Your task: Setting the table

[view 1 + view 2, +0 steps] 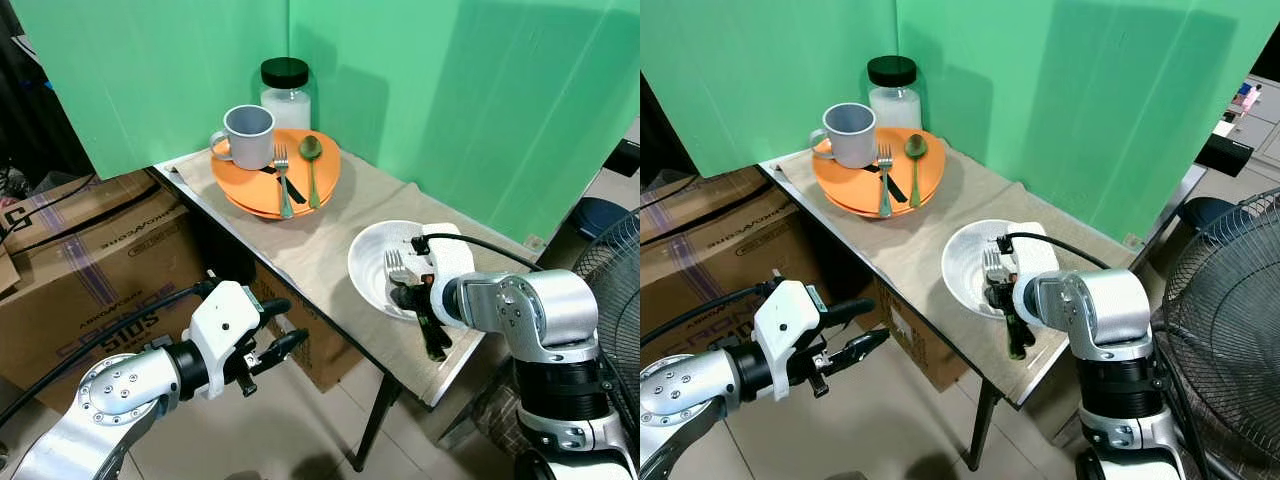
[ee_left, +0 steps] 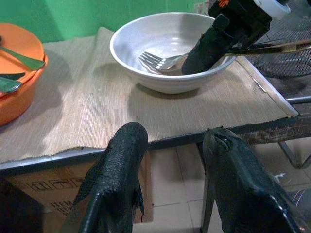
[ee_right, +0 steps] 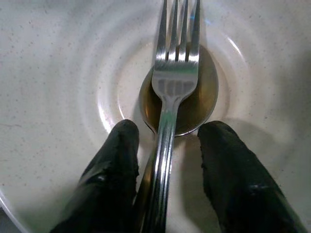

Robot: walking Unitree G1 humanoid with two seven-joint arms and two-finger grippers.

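Observation:
A white bowl (image 1: 372,262) sits near the table's front right corner on a beige mat (image 1: 300,240). In it lie a silver fork (image 3: 173,77) and, under it, a brownish spoon (image 3: 206,104). My right gripper (image 3: 167,133) reaches into the bowl, open, one black finger on each side of the fork's handle. My left gripper (image 1: 276,326) hangs open in front of the table's edge, left of the bowl, with nothing in it. At the back, a stack of orange plates (image 1: 240,180) carries a grey mug (image 1: 249,135), another fork (image 1: 283,180) and a green spoon (image 1: 312,165).
A jar with a black lid (image 1: 286,92) stands behind the orange plates, against the green screen (image 1: 450,90). Cardboard boxes (image 1: 90,270) sit on the floor to the left. A floor fan (image 1: 612,290) stands at the right.

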